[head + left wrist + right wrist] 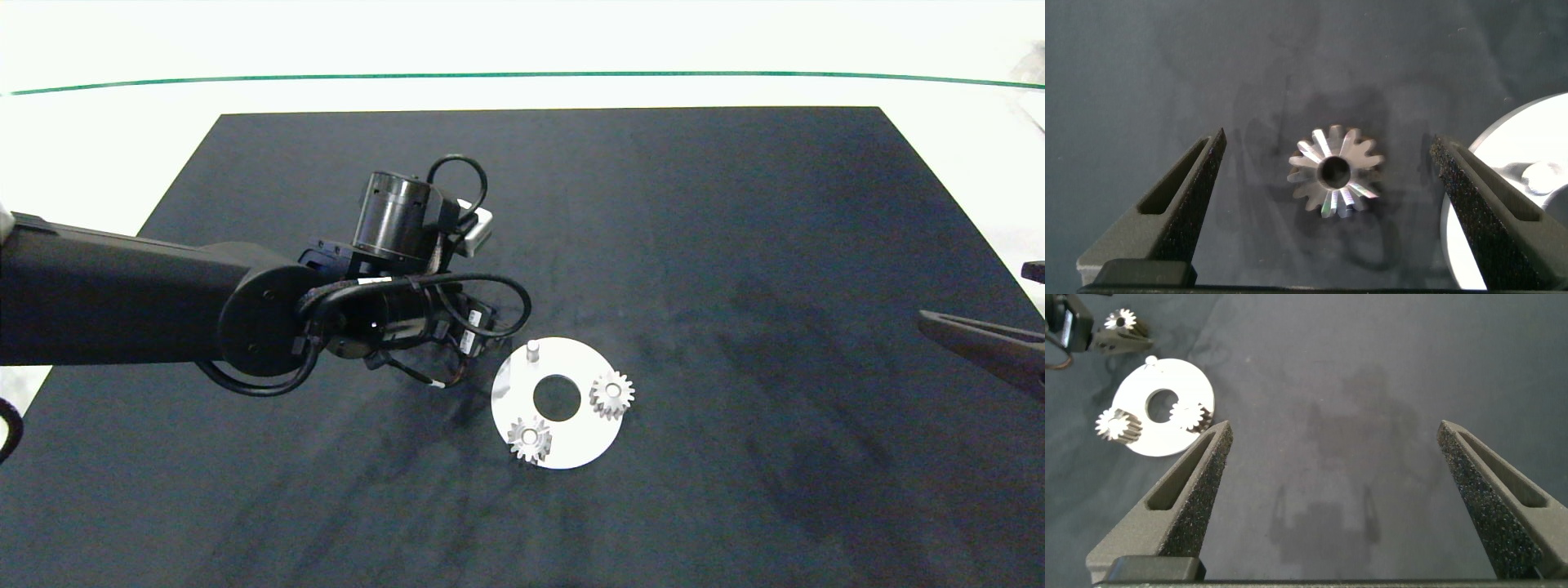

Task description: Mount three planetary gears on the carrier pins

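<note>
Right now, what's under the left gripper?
The third planetary gear lies flat on the dark mat, between the open left gripper and untouched, beside the white disc. In the head view the arm covers it.

Nothing readable anywhere here, honestly: no legible labels, brand marks, numbers or signs on anything in any of the three views.

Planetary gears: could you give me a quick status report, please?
Left claw open, straddling third gear on the mat. Two gears on pins, one pin bare. Right claw open, idle at right edge. Nothing blocking.
</note>
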Available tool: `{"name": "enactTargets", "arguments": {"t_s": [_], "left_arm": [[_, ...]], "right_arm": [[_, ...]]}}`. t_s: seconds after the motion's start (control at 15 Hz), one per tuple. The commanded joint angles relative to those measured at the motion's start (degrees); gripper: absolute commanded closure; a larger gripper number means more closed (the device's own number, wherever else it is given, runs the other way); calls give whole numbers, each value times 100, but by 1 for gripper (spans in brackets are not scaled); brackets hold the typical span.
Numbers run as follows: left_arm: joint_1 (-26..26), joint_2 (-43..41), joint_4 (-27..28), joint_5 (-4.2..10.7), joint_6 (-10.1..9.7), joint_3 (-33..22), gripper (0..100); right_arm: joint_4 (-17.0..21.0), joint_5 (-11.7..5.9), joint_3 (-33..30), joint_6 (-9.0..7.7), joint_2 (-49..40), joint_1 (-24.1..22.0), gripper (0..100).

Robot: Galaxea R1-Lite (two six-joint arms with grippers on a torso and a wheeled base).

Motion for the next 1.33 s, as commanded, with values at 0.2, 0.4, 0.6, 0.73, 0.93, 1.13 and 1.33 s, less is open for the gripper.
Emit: {"name": "enactTargets", "arguments": {"t_s": [0.2,0.4,0.6,0.73,0.93,1.13,1.33], "left_arm": [[139,-67,0,10,-7,118,0],[148,-102,-17,1,-7,276,5],[139,-102,-88,-7,-7,268,11],[130,-93,-88,-7,-7,250,14],[113,-67,-88,-7,-7,268,20],[95,-58,-88,-7,-7,259,26],[104,-67,-88,-7,-7,268,32]], "right_arm": [[6,-8,0,-5,0,22,0],[-3,-8,0,-5,0,22,0],[-3,-8,0,-5,0,22,0],[-3,-8,0,-5,-9,22,0],[-3,-8,0,-5,-9,13,0],[-3,-8,0,-5,-9,22,0],[-3,-8,0,-5,-9,22,0]]}}
